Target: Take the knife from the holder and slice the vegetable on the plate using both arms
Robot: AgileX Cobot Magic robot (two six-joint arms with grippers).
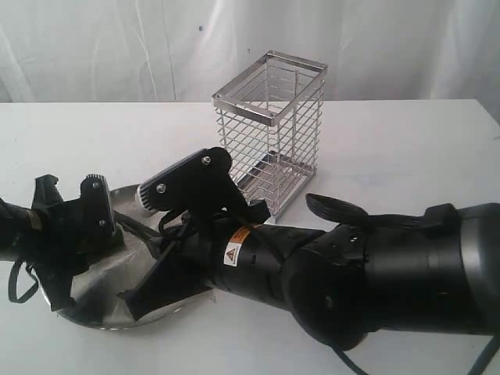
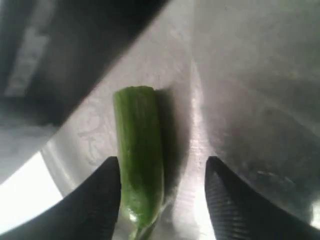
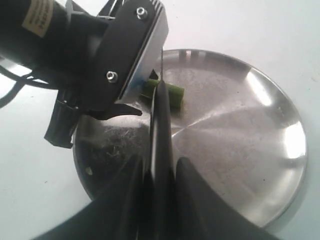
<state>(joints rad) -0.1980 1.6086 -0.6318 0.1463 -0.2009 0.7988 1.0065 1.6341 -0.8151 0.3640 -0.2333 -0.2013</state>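
We straddle the vegetable (image 2: pixel 139 165) with spread left jaws to steady it while right jaws pinch the knife (image 3: pixel 161 135) above

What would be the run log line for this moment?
right gripper: shut on knife | blade over chili | left gripper: open around chili | plate
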